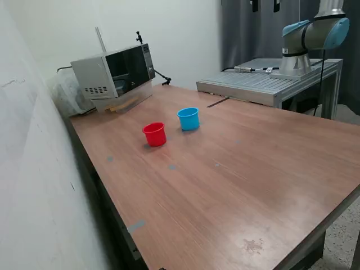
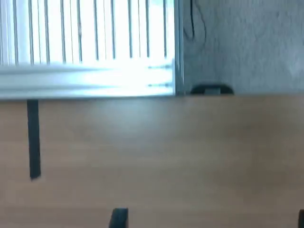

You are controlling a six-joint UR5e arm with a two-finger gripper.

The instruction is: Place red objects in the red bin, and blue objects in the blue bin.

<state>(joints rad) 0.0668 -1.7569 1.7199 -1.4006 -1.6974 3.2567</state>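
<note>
Red bin (image 1: 154, 134) and blue bin (image 1: 188, 118) stand upright, close together, apart, toward the table's (image 1: 253, 180) microwave (image 1: 115, 73) end. Their contents cannot be made out. Pincer fingertips (image 2: 118, 217) barely visible; spacing cannot be told.

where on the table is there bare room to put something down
The wide stretch of table from the red cup and blue cup to the near edge is bare. The far corner on the exterior view's left is crowded by the microwave. The gap between the cups is narrow.
</note>
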